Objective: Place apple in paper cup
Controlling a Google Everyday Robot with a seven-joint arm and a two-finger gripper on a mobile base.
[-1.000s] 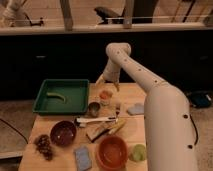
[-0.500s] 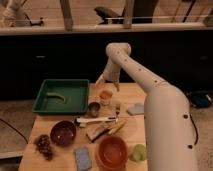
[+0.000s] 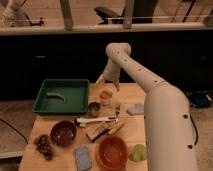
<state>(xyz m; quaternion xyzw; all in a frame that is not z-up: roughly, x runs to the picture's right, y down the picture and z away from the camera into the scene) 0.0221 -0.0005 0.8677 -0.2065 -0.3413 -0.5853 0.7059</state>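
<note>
Nothing has moved: gripper (image 3: 108,81) (fingers open) hovers, apple (image 3: 104,94) seemingly seated in paper cup (image 3: 104,100) directly beneath.

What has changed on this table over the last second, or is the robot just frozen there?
Nothing has visibly moved. The claw hangs just above the paper cup, where the apple sits at the rim, as before. The green tray, metal cup, both bowls and the other items lie where they were.
</note>
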